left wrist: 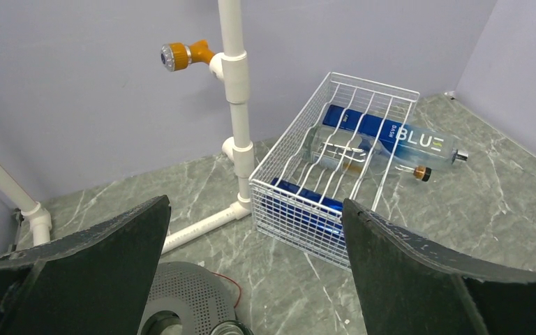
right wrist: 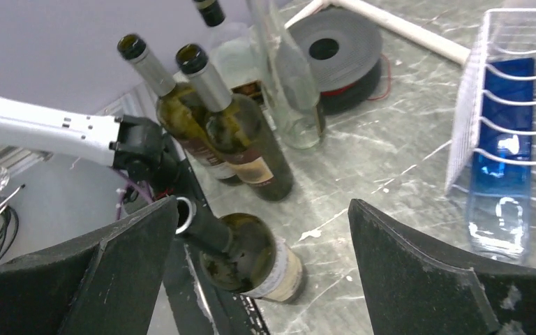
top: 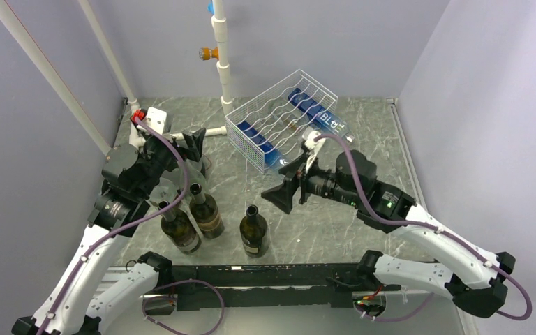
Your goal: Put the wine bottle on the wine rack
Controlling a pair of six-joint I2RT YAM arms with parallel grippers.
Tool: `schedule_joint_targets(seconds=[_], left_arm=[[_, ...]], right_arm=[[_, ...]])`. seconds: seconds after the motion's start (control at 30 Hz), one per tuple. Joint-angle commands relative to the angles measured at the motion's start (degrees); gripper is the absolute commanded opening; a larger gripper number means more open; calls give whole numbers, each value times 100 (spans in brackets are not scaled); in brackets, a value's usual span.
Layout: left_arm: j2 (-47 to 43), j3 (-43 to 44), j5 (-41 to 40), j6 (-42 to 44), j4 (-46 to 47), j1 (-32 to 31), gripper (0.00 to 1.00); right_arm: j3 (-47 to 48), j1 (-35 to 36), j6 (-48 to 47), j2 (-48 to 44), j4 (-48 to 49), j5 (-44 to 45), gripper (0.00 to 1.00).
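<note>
Arms rise from the near edge. The left arm (top: 122,181) folds up at 9 o'clock in the top view. Its gripper (left wrist: 255,206) aims toward 1 o'clock at the rack (top: 279,118), flat black fingers (left wrist: 98,258) spread wide with nothing between them. The right arm (top: 419,223) reaches from 4 o'clock to the centre, and its gripper (right wrist: 263,204) points toward 8 o'clock, jaws likewise released and empty.

Three dark green glass wine bottles (top: 204,209) stand upright and uncorked at 7 o'clock on the grey-green marbled table (top: 349,216). The nearest bottle (right wrist: 251,258) shows low between the right fingers, untouched.

The rack, white wire with wavy rods in a boxy frame, sits at 12 o'clock. A blue bottle (left wrist: 391,136) lies on its side among the rods, neck poking out. A clear bottle (right wrist: 289,84) and a round black spool (right wrist: 335,52) sit near the left gripper. White plastic pipes (left wrist: 234,70) stand behind.
</note>
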Motion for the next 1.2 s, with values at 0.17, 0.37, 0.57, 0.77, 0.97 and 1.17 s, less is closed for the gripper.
schedule_joint_targets(seconds=[0.17,0.37,0.57,0.77,0.97,1.17], left_arm=[[-84,80,323,67,211,-57,99],[111,168,669,72,129,-148,99],[225,237,1178,-259,140,-302,99],[246,297,1131,-184,39,-490,99],[318,325,1151,-207,12,-567,100],[282,345,1134,-219,-9,-622,99]], right_arm=[[-397,2024,207,303,707,2503,92],[-368,2854,311,775,865,3812,93],[140,3369,362,1600,314,5223,91],[467,3382,879,2114,-340,5912,85],[305,3382,1274,2089,-368,5921,71],[172,3382,1375,2031,-319,5985,57]])
